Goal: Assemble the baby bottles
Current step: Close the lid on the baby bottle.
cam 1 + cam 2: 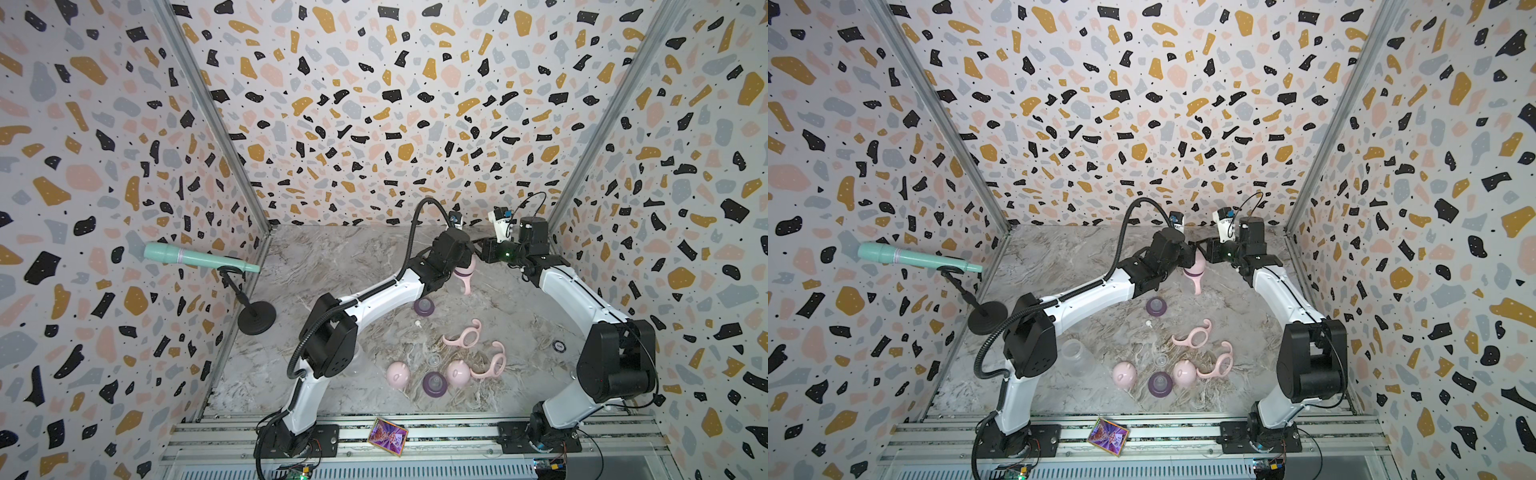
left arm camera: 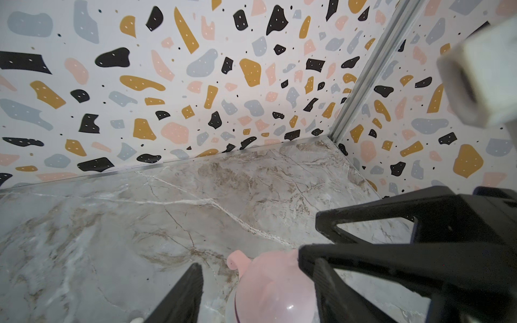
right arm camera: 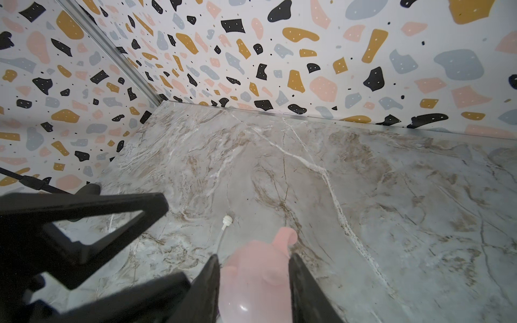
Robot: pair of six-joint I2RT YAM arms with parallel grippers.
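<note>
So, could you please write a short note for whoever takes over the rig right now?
Right hand: shut on the cap of the bottle held between both arms at the back.
Left hand: around the same bottle; grip not clear.
Done: that bottle has collar, ring and cap on; cap seating not visible.
On the table: two loose caps, two rings, two collars, one clear bottle by the left arm.
Left: assemble those; only one spare clear bottle shows.
</note>
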